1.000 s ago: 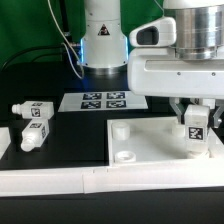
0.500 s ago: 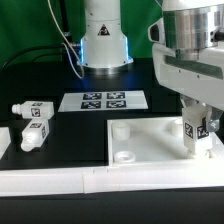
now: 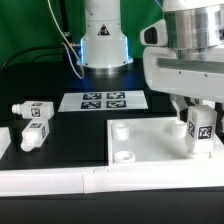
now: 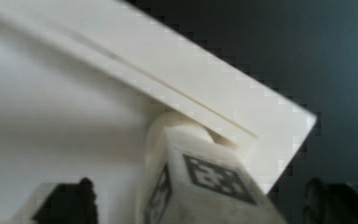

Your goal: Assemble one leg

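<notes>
One leg [image 3: 200, 128], a short white peg with a black-and-white tag, stands upright at the corner of the flat white panel [image 3: 150, 140] on the exterior view's right. My gripper [image 3: 198, 118] reaches down around it. In the wrist view the leg [image 4: 202, 175] stands between the two dark fingertips [image 4: 73, 200] with a gap on each side, so the gripper [image 4: 202, 205] is open and not touching it. The leg's lower end sits at the panel's corner [image 4: 87, 110]; its seat in the socket is hidden.
Two more tagged legs [image 3: 33, 108] [image 3: 35, 133] lie on the black table at the exterior view's left. The marker board [image 3: 105, 100] lies behind the panel. The panel shows round sockets [image 3: 118, 129] [image 3: 124, 156]. A white rail [image 3: 60, 182] runs along the front edge.
The wrist has turned about the upright leg, showing a different side of the hand in each frame. The leg has stayed at the panel's right corner.
</notes>
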Action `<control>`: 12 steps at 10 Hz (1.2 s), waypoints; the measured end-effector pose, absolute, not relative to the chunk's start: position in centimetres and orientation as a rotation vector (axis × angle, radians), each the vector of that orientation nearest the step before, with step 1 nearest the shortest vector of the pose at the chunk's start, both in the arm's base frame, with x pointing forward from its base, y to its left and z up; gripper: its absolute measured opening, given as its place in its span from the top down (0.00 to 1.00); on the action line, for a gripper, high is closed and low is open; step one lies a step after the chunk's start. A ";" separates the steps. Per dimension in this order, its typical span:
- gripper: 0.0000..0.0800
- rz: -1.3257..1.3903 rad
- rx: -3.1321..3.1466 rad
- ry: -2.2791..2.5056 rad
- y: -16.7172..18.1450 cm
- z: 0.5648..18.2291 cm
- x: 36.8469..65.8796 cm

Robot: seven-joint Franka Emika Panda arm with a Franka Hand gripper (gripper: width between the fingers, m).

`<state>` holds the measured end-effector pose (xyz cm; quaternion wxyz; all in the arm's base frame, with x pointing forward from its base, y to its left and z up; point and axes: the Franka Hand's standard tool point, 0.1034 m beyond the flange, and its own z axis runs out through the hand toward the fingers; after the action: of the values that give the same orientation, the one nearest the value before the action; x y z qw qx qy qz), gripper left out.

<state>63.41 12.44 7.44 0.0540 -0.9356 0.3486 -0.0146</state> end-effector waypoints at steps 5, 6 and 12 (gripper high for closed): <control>0.19 -0.108 -3.083 0.274 12.6 7.4 63.6; 0.19 -0.111 -3.122 0.012 12.5 7.4 63.9; 0.64 -0.124 -3.117 0.184 11.8 7.4 64.3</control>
<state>64.35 11.84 7.39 0.0086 -0.9974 0.0588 -0.0398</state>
